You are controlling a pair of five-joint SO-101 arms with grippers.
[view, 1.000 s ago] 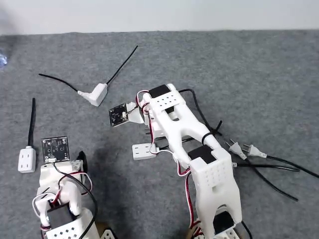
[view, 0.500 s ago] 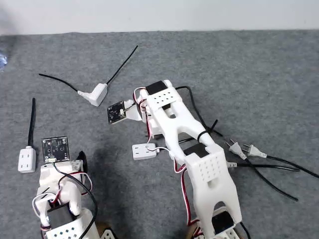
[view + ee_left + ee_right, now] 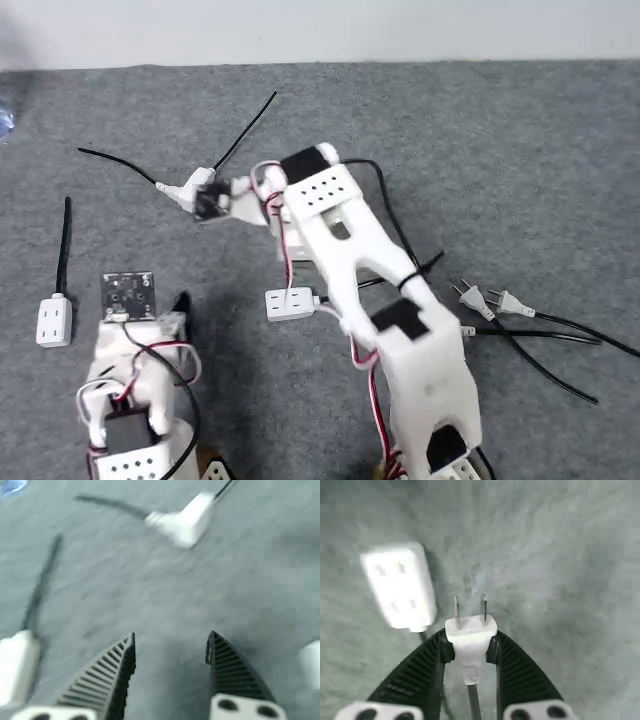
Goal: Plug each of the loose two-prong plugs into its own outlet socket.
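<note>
The two-prong plug (image 3: 470, 630) is clamped between the fingers of the right claw (image 3: 469, 640). Its long axis runs in line with the claw, and the prongs (image 3: 456, 610) point straight ahead, away from the wrist. An outlet socket (image 3: 400, 585) lies just beside them with its slotted face up. The prongs sit off its side, over bare table (image 3: 540, 150), not in any slot.

From above, the right arm (image 3: 340, 240) reaches away and somewhat left, and its front end is short of an angled white block (image 3: 185, 190) with two black cords running off it. That block is not the socket seen from the wrist.

That socket (image 3: 290, 303) lies against the arm's near side, and a second (image 3: 53, 322) sits at the left edge on its own cord. Two loose plugs (image 3: 470, 295) (image 3: 505, 302) lie side by side on the right, well apart from every socket.

The left claw (image 3: 171, 637) is partly open and holds nothing.

Since a second ago the right arm has swung left and away — its tip was short of the angled block, and still is. The left arm has edged slightly rightward.
</note>
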